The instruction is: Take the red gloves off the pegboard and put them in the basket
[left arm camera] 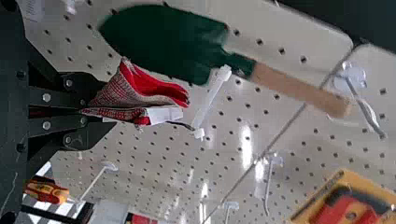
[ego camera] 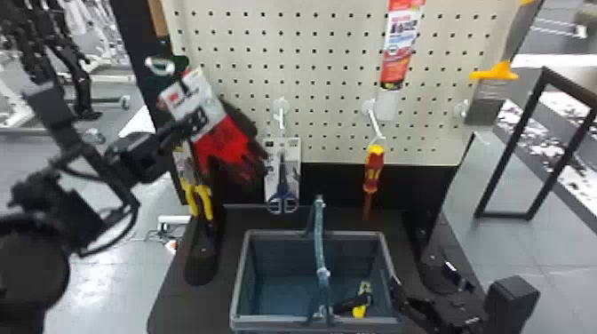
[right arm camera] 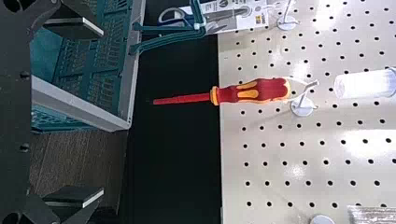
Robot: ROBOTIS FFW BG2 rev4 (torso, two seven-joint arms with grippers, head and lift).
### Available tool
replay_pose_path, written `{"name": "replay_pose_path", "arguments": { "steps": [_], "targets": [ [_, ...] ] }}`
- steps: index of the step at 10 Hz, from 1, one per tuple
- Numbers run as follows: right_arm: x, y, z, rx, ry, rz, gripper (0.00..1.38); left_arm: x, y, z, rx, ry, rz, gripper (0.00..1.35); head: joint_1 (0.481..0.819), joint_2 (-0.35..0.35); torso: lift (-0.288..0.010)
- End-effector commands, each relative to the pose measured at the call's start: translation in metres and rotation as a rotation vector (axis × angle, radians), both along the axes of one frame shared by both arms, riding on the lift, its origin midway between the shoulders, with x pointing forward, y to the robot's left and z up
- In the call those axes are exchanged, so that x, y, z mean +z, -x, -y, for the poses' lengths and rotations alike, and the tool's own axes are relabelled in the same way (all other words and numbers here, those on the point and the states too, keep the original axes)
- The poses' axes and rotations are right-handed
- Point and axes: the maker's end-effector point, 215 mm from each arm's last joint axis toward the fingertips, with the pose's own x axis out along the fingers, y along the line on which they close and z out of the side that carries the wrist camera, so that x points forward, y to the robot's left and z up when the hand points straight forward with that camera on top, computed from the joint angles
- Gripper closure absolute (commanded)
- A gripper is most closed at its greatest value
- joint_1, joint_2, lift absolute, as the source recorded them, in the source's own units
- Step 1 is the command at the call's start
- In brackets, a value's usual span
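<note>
- The red gloves point(ego camera: 224, 144) are in the upper left of the head view, by the pegboard point(ego camera: 311, 57).
- The left claw point(left arm camera: 85, 112) is closed, pinching them; their string seems to touch the hook point(left arm camera: 210, 100).
- Unhooking looks like the job now; next, pull clear, then drop into the basket point(ego camera: 240, 275), lower middle.
- Right claw point(right arm camera: 103, 112): wide open, empty, lower right.

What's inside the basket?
In the basket lies a tool with yellow and black parts. The handle and front rim cover some of the floor behind them.
</note>
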Motion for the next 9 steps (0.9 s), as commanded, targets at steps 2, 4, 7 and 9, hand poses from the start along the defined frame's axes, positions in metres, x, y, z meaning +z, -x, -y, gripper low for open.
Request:
{"name": "replay_pose_path", "arguments": {
  "steps": [2,4,7,9],
  "targets": [
    [0.000,0.000,0.000,0.000,0.001,0.000,0.12,-0.052,0.011,-0.009,0.060,0.061,-0.092,1.20,0.549,0.000,-0.100],
    [0.000,0.000,0.000,0.002,0.001,0.000,0.12,-0.090,0.025,-0.003,0.061,0.098,-0.183,1.20,0.549,0.000,-0.100],
    [0.000,0.000,-0.001,0.001,-0.002,0.000,0.12,-0.129,0.036,0.018,0.020,0.143,-0.275,1.20,0.549,0.000,-0.100],
    [0.000,0.000,-0.001,0.001,-0.002,0.000,0.12,-0.145,0.039,0.050,-0.045,0.175,-0.317,1.20,0.549,0.000,-0.100]
  ]
}}
